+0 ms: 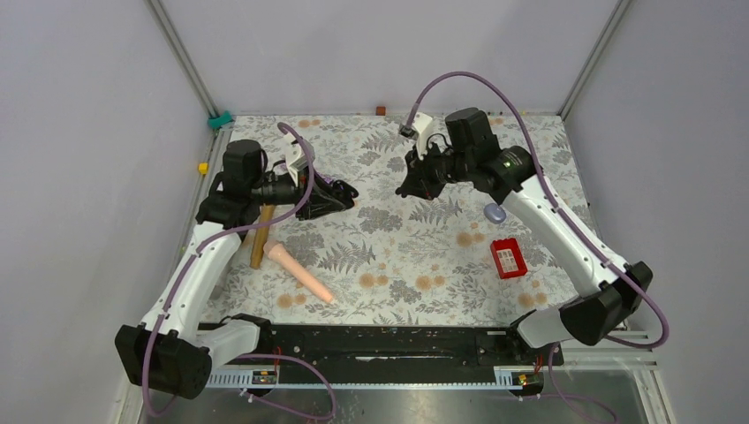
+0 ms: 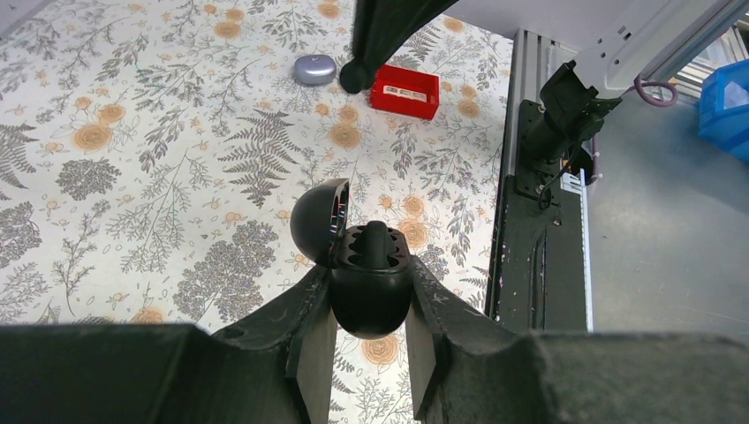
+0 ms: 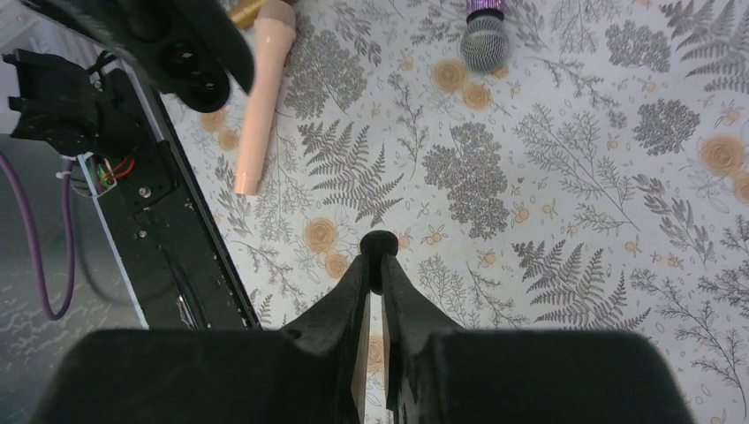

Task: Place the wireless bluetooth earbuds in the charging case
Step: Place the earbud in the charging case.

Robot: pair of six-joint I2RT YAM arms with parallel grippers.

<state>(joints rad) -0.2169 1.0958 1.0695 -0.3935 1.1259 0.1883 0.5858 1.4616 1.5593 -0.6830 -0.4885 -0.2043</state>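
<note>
My left gripper (image 2: 371, 296) is shut on a round black charging case (image 2: 371, 305), held above the table. Its domed lid (image 2: 318, 219) hangs open to the left. The ribbed inside faces up, with a dark upright piece (image 2: 378, 238) in the middle; I cannot tell what that piece is. My right gripper (image 3: 378, 265) is shut on a tiny glossy black earbud (image 3: 378, 245) pinched at its fingertips. In the top view the left gripper (image 1: 343, 191) and right gripper (image 1: 409, 186) face each other a short gap apart over the far middle of the table.
A lavender oval case (image 1: 495, 213) and a red box (image 1: 508, 258) lie on the right of the floral cloth (image 1: 397, 256). On the left lie a pink microphone (image 1: 298, 272) and a gold one (image 1: 260, 237). A purple microphone with a mesh head (image 3: 484, 40) lies farther off.
</note>
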